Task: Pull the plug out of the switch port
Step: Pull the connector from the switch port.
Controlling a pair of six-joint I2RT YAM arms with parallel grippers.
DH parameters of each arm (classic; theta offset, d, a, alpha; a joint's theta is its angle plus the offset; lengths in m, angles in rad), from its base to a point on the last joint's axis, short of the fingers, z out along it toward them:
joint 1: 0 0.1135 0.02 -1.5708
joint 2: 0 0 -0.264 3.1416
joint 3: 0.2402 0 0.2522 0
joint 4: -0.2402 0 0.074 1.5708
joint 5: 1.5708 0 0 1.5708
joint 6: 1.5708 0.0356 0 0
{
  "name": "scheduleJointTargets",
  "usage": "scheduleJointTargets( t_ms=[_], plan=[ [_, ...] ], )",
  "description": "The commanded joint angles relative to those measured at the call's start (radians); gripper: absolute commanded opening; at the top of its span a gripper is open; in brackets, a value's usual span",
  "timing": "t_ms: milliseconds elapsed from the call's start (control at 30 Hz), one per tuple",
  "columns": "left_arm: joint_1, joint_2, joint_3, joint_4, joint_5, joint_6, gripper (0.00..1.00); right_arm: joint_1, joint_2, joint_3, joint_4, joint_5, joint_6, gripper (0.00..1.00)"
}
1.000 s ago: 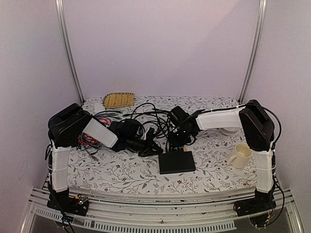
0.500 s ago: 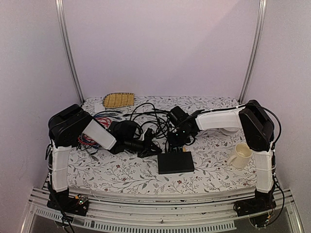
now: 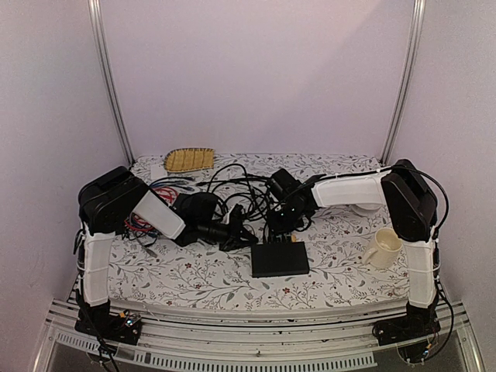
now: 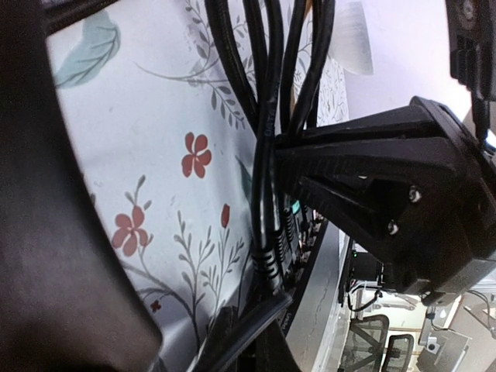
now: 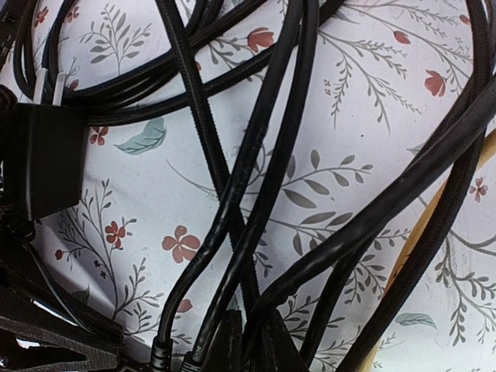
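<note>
The switch (image 3: pixel 280 260) is a flat black box at the table's front middle, sockets facing the cable tangle (image 3: pixel 232 192). My right gripper (image 3: pixel 279 229) hangs just behind it. In the right wrist view it (image 5: pixel 280 335) is shut on a thick black cable (image 5: pixel 364 213) rising to the right; that cable's plug is hidden under the fingers. Two other plugs (image 5: pixel 172 358) show at the bottom left. My left gripper (image 3: pixel 239 232) is shut beside the switch's left corner. In its own view it (image 4: pixel 256 329) sits below several plugs (image 4: pixel 271 260) seated in the switch (image 4: pixel 304 271). What it pinches is hidden.
A cream mug (image 3: pixel 384 248) stands at the right. A woven yellow tray (image 3: pixel 189 159) lies at the back left, and red wires (image 3: pixel 139 223) sit under the left arm. A tan cable (image 5: pixel 418 232) lies among the black cables.
The switch has slid slightly to the left. The left arm has drawn back a little. Both grippers stay shut.
</note>
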State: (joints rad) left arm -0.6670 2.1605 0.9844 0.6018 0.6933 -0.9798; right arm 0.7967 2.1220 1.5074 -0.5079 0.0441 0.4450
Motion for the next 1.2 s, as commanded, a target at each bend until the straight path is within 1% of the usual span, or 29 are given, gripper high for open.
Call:
scheduleJointTargets(
  t_ms=[0,600,767,1167],
  plan=[
    [0.053,0.029,0.002,0.01,-0.034,-0.007,0.0,0.01,0.017,0.005,-0.084,0.011,-0.04,0.02],
    [0.063,0.052,0.018,0.008,-0.045,-0.006,0.0,0.028,0.001,-0.01,-0.079,0.018,-0.049,0.02],
    [0.057,0.046,0.052,-0.077,-0.062,0.056,0.0,0.032,-0.002,-0.01,-0.083,0.025,-0.054,0.02],
    [0.058,0.042,0.068,-0.117,-0.074,0.09,0.0,0.042,-0.004,-0.009,-0.081,0.023,-0.057,0.02]
  ],
)
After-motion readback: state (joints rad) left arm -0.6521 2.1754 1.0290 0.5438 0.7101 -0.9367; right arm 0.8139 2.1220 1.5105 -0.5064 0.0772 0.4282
